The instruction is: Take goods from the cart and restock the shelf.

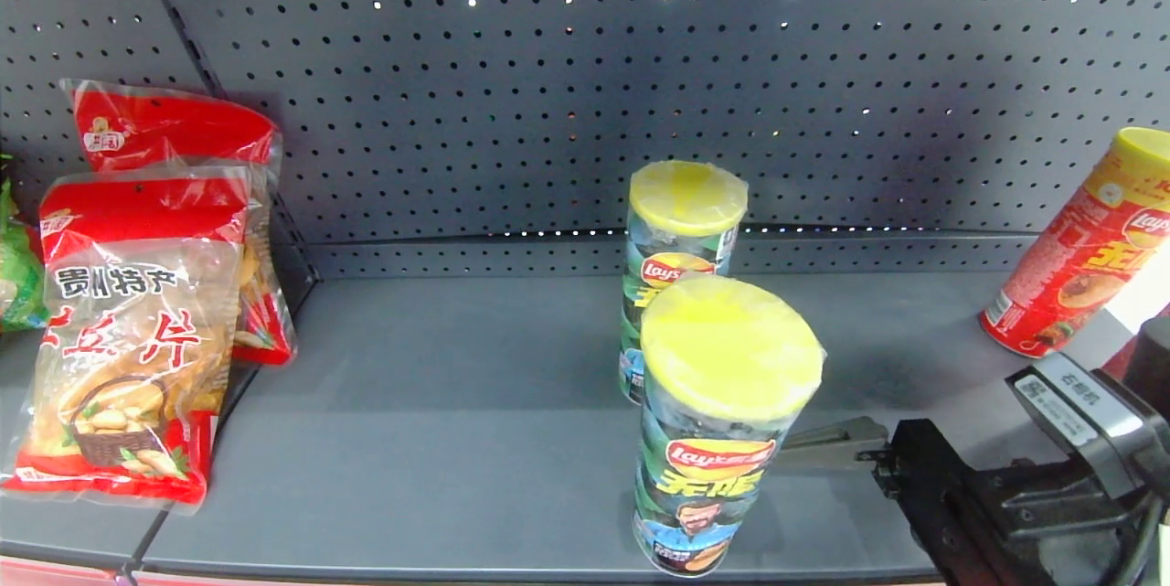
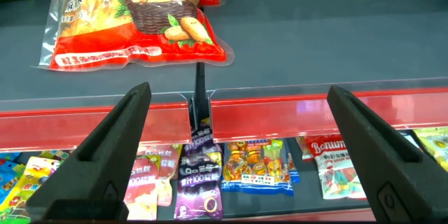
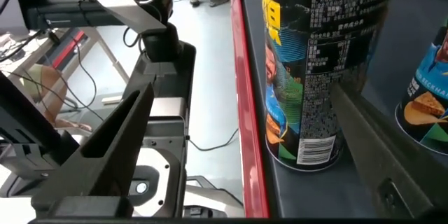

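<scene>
Two green chip cans with yellow lids stand on the grey shelf, one at the front and one behind it. My right gripper is open at the shelf's front edge. The front can stands upright between its fingers, close to the inner finger; that finger shows just right of the can. The rear can is farther in. My left gripper is open and holds nothing, in front of the shelf's red rail, below a snack bag.
A red chip can stands at the shelf's right end. Red snack bags stand at the left, and a green bag beyond them. Packets hang on the lower shelf. The shelf is bare between the bags and the cans.
</scene>
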Available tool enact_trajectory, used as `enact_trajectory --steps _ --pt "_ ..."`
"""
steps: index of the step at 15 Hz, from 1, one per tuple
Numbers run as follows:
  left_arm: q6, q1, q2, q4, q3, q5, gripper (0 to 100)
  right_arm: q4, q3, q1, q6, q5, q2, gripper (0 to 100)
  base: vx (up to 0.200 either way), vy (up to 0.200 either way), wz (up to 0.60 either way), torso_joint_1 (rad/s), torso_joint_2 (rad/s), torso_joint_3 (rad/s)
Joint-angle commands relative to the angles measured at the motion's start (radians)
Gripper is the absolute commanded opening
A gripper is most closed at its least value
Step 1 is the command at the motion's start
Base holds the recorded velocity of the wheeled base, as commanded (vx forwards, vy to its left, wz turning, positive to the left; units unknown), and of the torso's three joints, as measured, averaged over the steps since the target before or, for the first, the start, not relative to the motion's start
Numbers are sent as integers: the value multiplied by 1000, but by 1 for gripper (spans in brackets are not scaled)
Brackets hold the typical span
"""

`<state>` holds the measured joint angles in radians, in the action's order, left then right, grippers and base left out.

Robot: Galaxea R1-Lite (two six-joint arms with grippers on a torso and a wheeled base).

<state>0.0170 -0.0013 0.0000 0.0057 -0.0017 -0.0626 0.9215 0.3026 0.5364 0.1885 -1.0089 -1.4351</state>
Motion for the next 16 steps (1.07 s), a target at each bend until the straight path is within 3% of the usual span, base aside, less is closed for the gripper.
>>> enact_trajectory --steps 1,6,11,16 --pt "0 0 0 0 0 0 100 0 -6 -3 0 0 7 100 0 0 0 0 0 0" --pt "0 0 0 0 0 0 100 0 -22 -16 0 3 7 100 0 0 0 0 0 0" --pt "0 1 0 0 0 0 100 -3 -82 -108 -1 27 117 100 0 0 0 0 0 0" --pt "0 0 0 0 0 0 100 -53 -166 -309 -12 113 467 100 0 0 0 0 0 0"
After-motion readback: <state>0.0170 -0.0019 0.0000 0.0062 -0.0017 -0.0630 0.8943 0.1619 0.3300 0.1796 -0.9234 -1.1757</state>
